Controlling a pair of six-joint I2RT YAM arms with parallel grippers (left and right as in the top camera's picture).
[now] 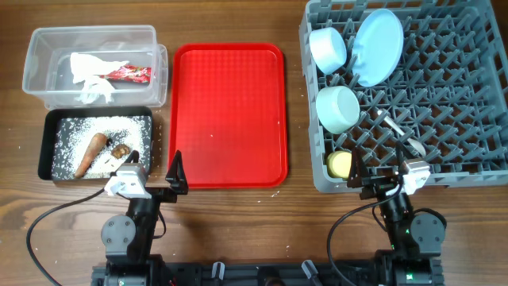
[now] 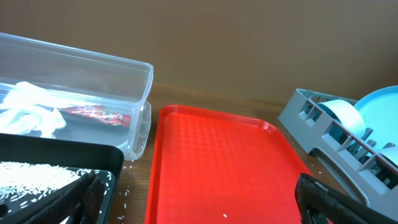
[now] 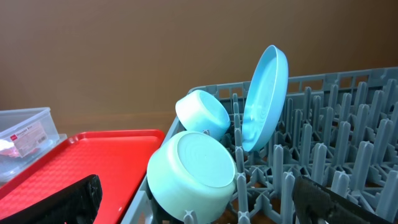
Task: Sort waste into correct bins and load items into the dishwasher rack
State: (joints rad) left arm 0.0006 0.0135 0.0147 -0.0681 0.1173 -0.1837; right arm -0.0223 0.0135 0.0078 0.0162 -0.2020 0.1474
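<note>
At upper left I find the clear tub [image 1: 36, 75] holding the tissue [image 1: 89, 75] and wrapper [image 1: 127, 74]; below it the black tray [image 1: 48, 151] carries the rice [image 1: 75, 131], carrot [image 1: 90, 153] and food lump [image 1: 121, 149]; my left gripper [image 1: 155, 165] sits at lower left, fingers spread, empty. The red tray [image 1: 230, 111] lies at centre; at right the rack [image 1: 460, 119] holds the pale bowl [image 1: 328, 48], mint bowl [image 1: 337, 107], cup [image 1: 340, 164], plate [image 1: 377, 46] and spoon [image 1: 401, 135]; my right gripper [image 1: 381, 171], at the rack's lower edge, is likewise spread and empty.
</note>
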